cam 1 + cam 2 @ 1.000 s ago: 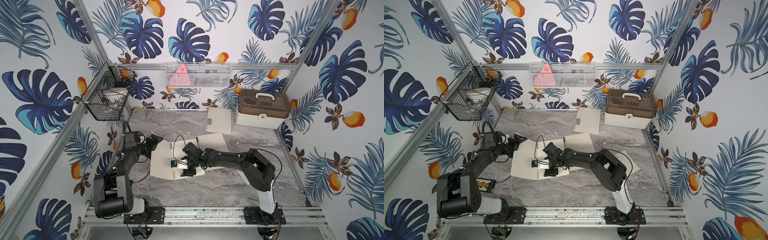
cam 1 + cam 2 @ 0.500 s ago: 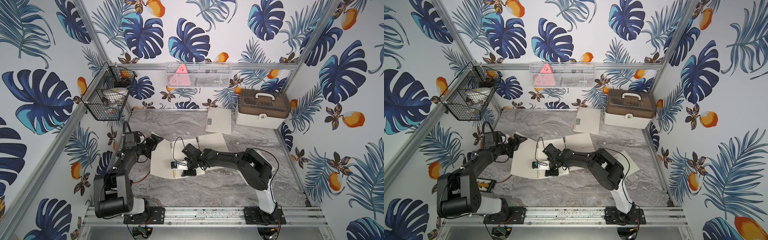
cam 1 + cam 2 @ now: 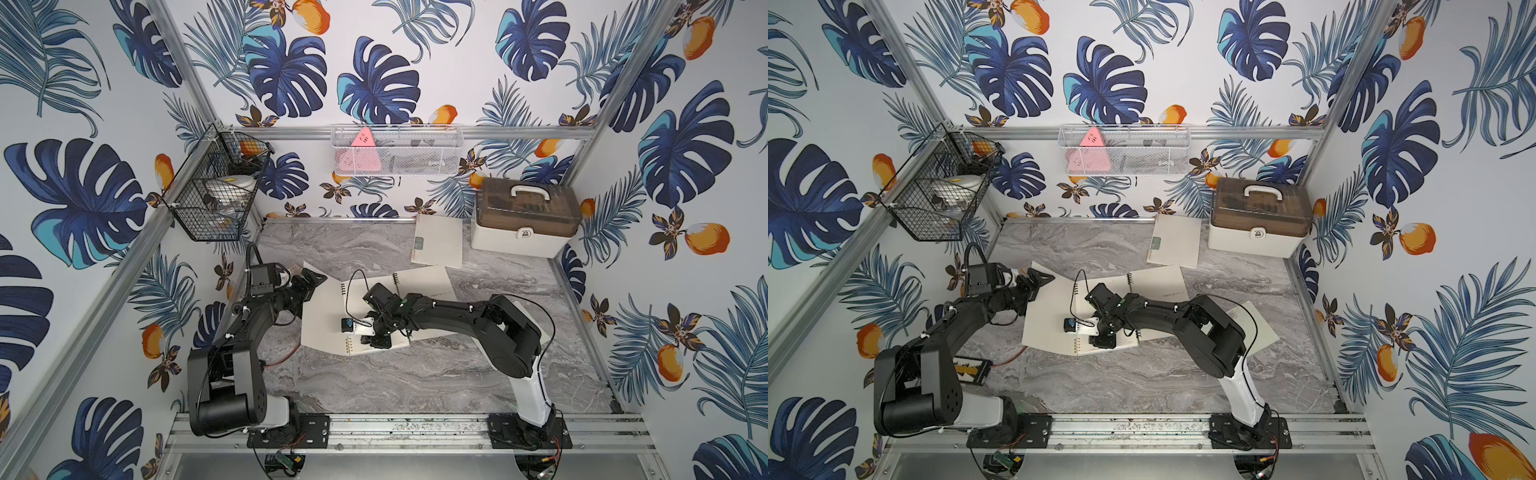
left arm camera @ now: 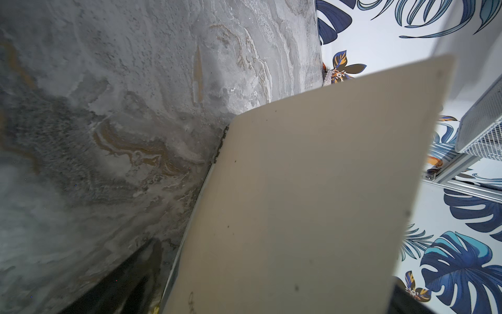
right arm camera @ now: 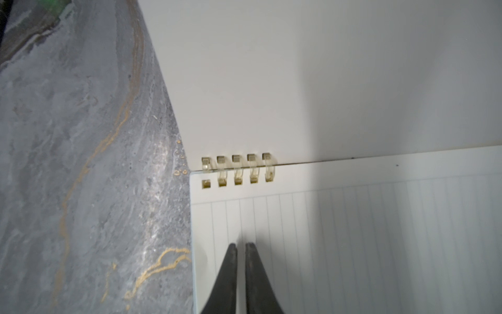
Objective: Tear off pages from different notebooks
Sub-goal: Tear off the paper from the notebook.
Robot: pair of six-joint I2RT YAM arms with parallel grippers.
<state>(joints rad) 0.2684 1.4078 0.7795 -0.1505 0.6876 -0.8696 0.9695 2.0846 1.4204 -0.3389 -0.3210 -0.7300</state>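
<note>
Resting on the open notebook [image 3: 322,328] near the left edge of the worktop [image 3: 415,386], the right gripper [image 5: 241,245] has its fingers nearly together on the lined page [image 5: 353,244]; the left gripper [image 3: 311,279], jaws apart, sits beside the notebook's corner.

Grey marbled tabletop [image 3: 415,382], open notebook [image 3: 324,328] centre, second notebook [image 3: 424,282] to its right, closed notebook [image 3: 440,241] (teal label) beside brown-lidded box [image 3: 523,232], loose page [image 3: 1260,328] right.

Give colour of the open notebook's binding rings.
Pale translucent gold binding rings, clearest in right wrist view.
</note>
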